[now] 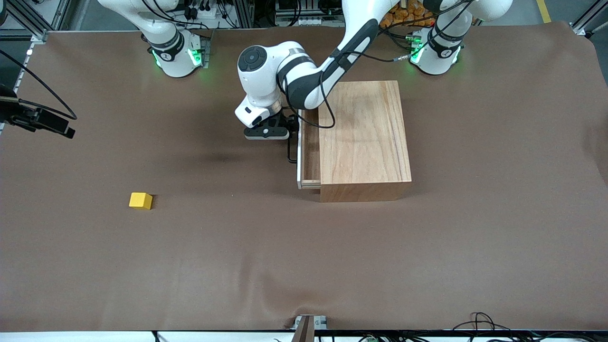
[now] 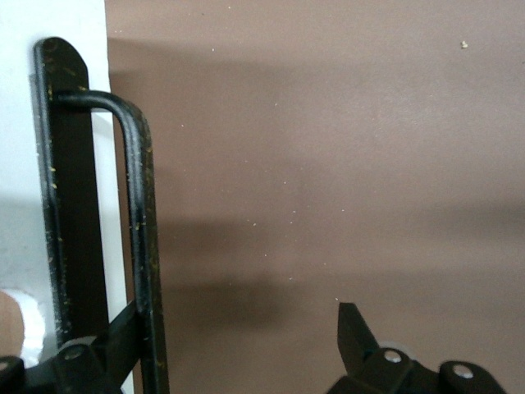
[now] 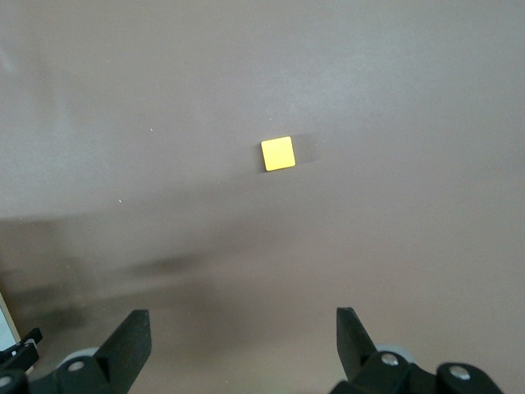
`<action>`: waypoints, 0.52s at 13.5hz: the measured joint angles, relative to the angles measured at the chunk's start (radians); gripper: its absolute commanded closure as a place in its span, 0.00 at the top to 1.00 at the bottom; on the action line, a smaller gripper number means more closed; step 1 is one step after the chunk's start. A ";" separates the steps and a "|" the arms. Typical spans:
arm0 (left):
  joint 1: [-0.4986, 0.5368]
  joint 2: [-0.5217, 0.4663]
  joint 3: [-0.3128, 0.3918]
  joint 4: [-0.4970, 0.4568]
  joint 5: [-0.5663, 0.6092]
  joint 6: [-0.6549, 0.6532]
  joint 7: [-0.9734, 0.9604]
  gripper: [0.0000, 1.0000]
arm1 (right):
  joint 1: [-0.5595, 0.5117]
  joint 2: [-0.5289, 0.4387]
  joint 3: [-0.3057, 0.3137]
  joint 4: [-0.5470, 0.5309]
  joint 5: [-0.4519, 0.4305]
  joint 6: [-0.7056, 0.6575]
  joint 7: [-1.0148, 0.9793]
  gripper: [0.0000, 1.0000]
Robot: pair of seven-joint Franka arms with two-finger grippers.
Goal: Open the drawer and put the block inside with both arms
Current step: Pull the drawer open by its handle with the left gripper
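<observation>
The wooden box [image 1: 363,137] stands mid-table. Its drawer [image 1: 309,147] is slid out a little toward the right arm's end, with its white front panel [image 2: 25,164] and black wire handle [image 2: 139,230]. My left gripper [image 1: 267,132] is at the handle, open. One finger [image 2: 115,341] sits between the handle and the panel, the other [image 2: 353,328] is out over the cloth. The yellow block [image 1: 140,200] lies alone on the cloth, nearer the front camera and toward the right arm's end. My right gripper [image 3: 242,324] is open and empty, high over the cloth, with the block [image 3: 278,153] ahead of it.
A brown cloth [image 1: 304,266] covers the whole table, with slight wrinkles near the front edge. The left arm's cable [image 1: 327,109] hangs over the box top. A black camera-like part [image 1: 42,121] shows at the right arm's end of the table.
</observation>
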 measured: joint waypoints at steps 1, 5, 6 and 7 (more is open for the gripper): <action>0.000 0.000 -0.002 0.000 0.000 0.009 -0.003 1.00 | -0.001 0.001 0.000 -0.005 0.000 0.007 0.000 1.00; -0.003 0.005 -0.019 0.000 -0.002 0.107 -0.022 1.00 | -0.006 0.004 0.000 -0.027 0.000 0.041 0.000 1.00; -0.004 0.007 -0.020 0.000 -0.002 0.128 -0.024 1.00 | -0.006 0.005 0.000 -0.030 0.000 0.049 0.000 1.00; -0.005 0.009 -0.021 0.000 -0.002 0.145 -0.024 1.00 | -0.006 0.005 0.000 -0.033 0.000 0.055 0.000 1.00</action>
